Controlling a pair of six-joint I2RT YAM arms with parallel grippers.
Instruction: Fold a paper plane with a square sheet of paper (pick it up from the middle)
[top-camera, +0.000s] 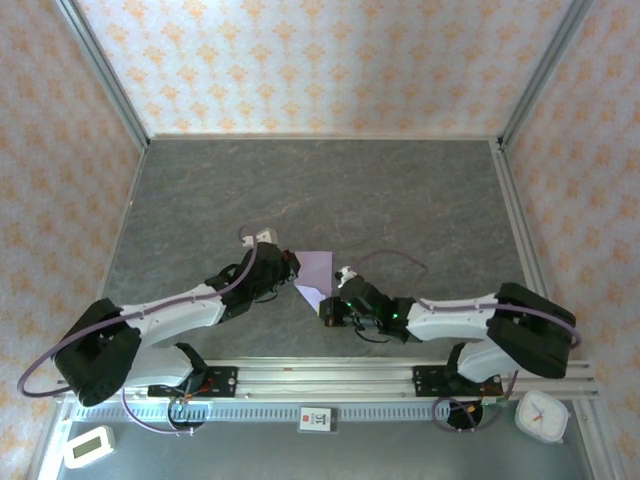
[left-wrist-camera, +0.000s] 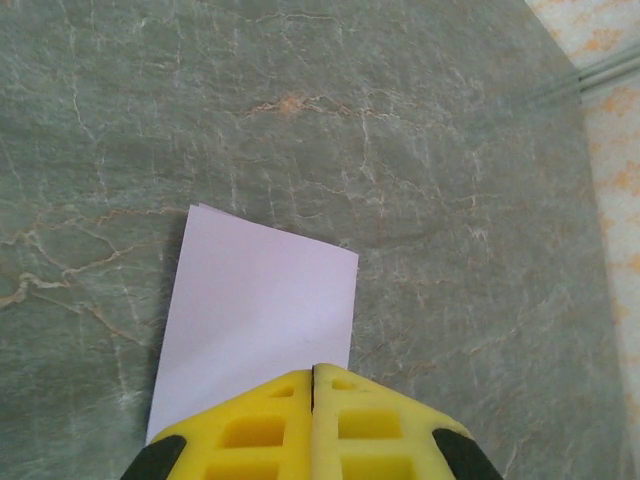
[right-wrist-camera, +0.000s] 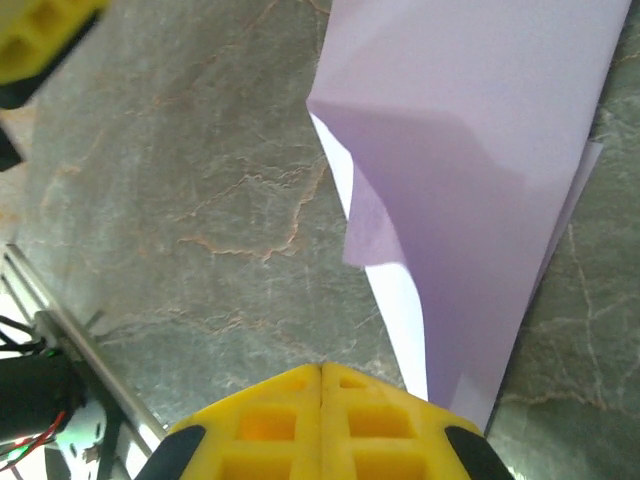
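Paper (top-camera: 315, 272) lies mid-table (top-camera: 350, 190), between my two wrists, partly folded, one side lifted and doubled over the rest. My left gripper (left-wrist-camera: 313, 372) is nearly closed, most likely with paper between the jaws, tips at the paper's near edge, likely holding it so it can't slide. My right gripper (right-wrist-camera: 322, 372) is closed too and empty, tips at the raised side's end, probably to press the crease flat.

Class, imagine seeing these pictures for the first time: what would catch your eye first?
A partly folded pale lilac sheet of paper lies on the grey table, towards its near middle. The left gripper and the right gripper, both yellow-tipped and shut, meet its edges from either side.
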